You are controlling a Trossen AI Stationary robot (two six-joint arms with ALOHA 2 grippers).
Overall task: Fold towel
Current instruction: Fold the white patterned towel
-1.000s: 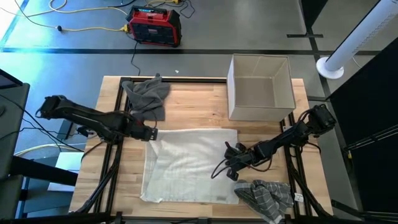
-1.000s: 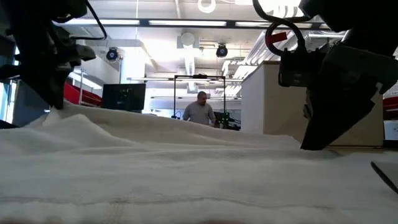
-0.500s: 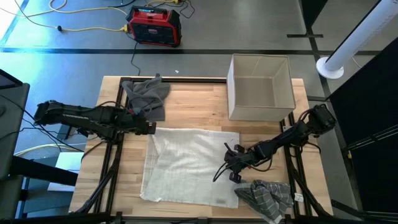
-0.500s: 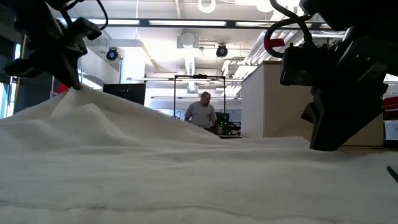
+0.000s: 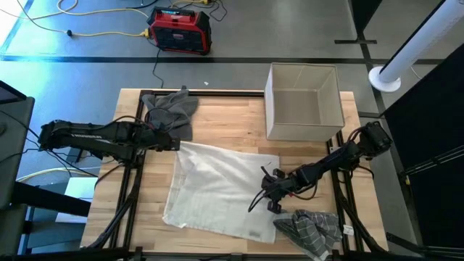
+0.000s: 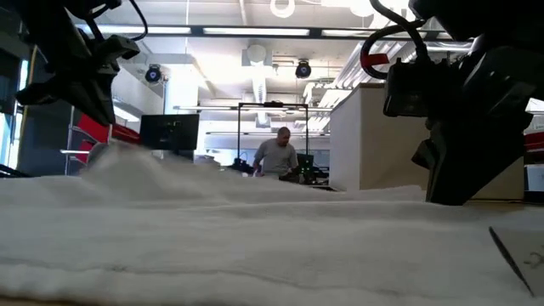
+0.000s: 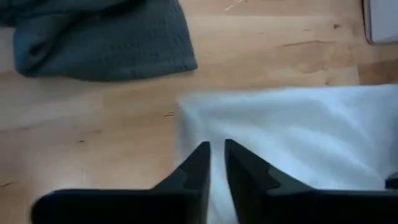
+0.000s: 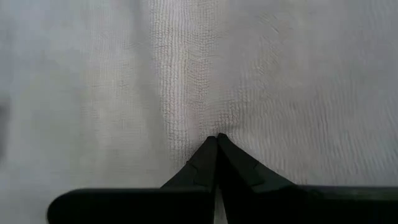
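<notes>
A white towel [image 5: 221,190] lies spread and skewed on the wooden table. My left gripper [image 7: 216,152] hovers just over its far left corner [image 7: 186,109], fingers a narrow gap apart with only flat cloth showing beneath. In the low view that corner [image 6: 115,155] lies below the left arm. My right gripper [image 8: 216,138] is shut, its tips on the towel near the right edge [image 5: 274,190]. My right gripper presses its shut fingertips [image 8: 211,152] down on the towel's top face [image 8: 198,124], a little in from the right edge. It comes slanting down from the table's right side. The cloth lies flat on the table under it, with a faint ridge running away from the tips.
A dark grey towel [image 5: 171,110] lies bunched at the far left, close to the left gripper. A striped grey cloth [image 5: 310,229] sits at the near right. A beige open box [image 5: 304,101] stands at the far right. In the low view a person [image 6: 276,157] shows in the room beyond.
My left gripper has moved toward the table's far edge, drawing the towel's far left corner with it. That corner rose into a peak half a second ago and has now dropped back down. The towel lies more skewed, while its right side stayed under my right gripper.
</notes>
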